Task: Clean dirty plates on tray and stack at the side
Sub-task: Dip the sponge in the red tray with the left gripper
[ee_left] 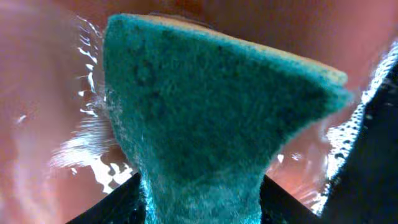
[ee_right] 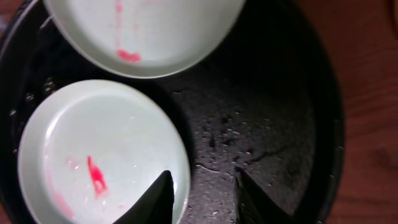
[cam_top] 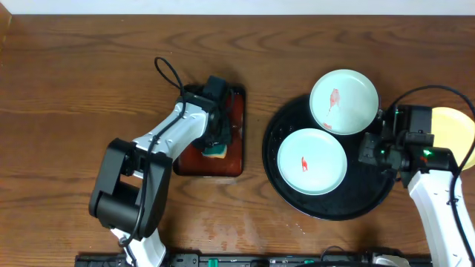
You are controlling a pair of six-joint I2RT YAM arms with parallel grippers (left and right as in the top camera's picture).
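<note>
Sponge (ee_left: 211,124) pinched in left gripper (ee_left: 202,205) (over reddish tray (cam_top: 233,152)); right gripper (ee_right: 202,186) narrowly open above black tray (ee_right: 267,124).

Two smeared plates (cam_top: 312,162) on tray (cam_top: 364,199); yellow plate (cam_top: 456,130) apparently off-tray.

Upper plate (cam_top: 344,101) and lower plate (cam_top: 312,161) pale blue-white, each with red smears; tray (cam_top: 349,208) glossy black; third plate (cam_top: 459,133) pale yellow; sponge (ee_left: 211,118) teal-green, yellow-backed; smaller tray (cam_top: 231,148) reddish-brown; desk (cam_top: 74,89) dark brown wood-grain.
</note>
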